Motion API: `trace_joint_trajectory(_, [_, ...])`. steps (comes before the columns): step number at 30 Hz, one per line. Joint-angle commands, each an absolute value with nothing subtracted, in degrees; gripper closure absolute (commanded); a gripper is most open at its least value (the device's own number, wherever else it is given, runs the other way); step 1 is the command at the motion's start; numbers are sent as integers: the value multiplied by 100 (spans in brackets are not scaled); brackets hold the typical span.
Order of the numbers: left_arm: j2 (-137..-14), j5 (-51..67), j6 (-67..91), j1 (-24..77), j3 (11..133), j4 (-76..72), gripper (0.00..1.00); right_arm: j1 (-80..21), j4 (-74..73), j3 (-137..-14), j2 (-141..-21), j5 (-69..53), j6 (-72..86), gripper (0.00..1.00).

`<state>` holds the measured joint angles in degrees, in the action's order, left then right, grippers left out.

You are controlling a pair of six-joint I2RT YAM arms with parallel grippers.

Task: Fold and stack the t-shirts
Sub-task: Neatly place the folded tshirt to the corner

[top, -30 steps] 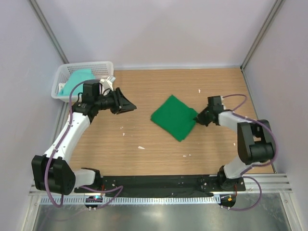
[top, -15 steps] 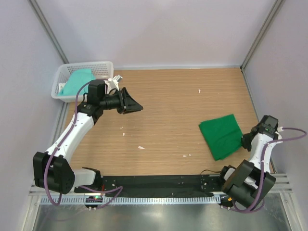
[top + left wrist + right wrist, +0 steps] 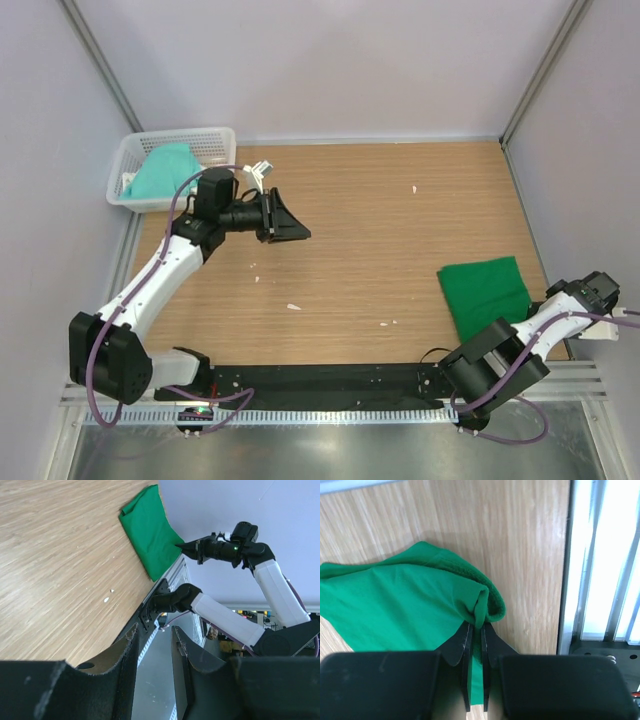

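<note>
one grip, one idle

right gripper (image 3: 475,630) pinches a fold of the folded emerald green fabric t-shirt (image 3: 485,293) at the wooden table's (image 3: 380,200) right edge. left gripper (image 3: 300,232) hovers open-jawed, empty. pale mint-teal t-shirt (image 3: 160,172) lies in the white lattice basket (image 3: 222,143)

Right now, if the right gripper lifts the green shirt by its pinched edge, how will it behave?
Probably floppy: the green shirt bunches softly where the right gripper pinches it, so it would sag and unfold. Likely light: it lies thin and flat on the table.

Bright even light; soft shadows; rail (image 3: 600,555) overexposed; near fingers (image 3: 115,680) blurred.
</note>
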<state>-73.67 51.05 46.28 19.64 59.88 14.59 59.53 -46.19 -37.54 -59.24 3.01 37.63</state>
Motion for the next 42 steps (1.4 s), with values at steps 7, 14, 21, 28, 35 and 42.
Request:
trace_joint_trajectory(7, [-7181,5326,4667,2013,6144,1160,67,6635,-3780,-3393,-5766,281,4245,98])
trace_joint_trajectory(14, [-7207,5326,4649,2013,6117,1151,67,6847,-3367,-3217,-5853,351,4447,98])
trace_joint_trajectory(21, [-7268,5335,4728,1995,6038,1020,67,6969,-3068,-3244,-5836,571,4543,98])
trace_joint_trajectory(28, [-7348,5379,4834,1995,5985,897,68,7277,-3067,-3059,-5564,685,4693,98])
trace_joint_trajectory(35, [-7409,5396,4843,1995,5994,870,68,7348,-3260,-3163,-5695,764,4526,72])
trace_joint_trajectory(42, [-7444,5423,4860,1978,6003,818,67,7330,-4340,-4480,-5985,1897,3622,40])
